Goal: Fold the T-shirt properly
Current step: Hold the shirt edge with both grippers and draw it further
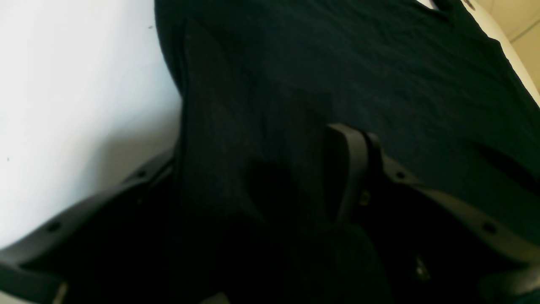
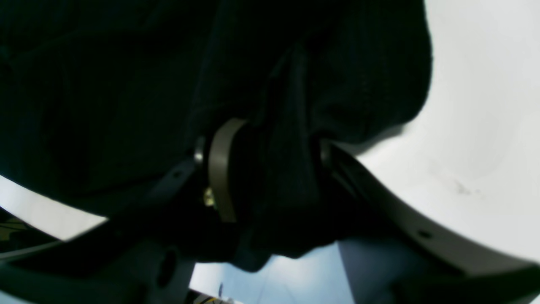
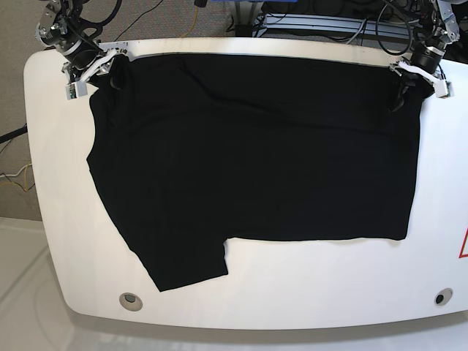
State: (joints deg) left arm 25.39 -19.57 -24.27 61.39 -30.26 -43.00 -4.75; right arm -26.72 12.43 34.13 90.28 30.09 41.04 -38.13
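The T-shirt lies on the white table with its far side folded in. A far corner is held by the right gripper, and the left gripper is open around the cloth at the other.

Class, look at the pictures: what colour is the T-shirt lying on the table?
Plain black T-shirt, no visible pattern, on a white table; the base view shows it best.

This looks like a robotics lab: a wide white table with rounded corners carries two arms mounted at its far corners, bundles of black cables and aluminium framing sit behind it, and a grey carpeted floor lies alongside.
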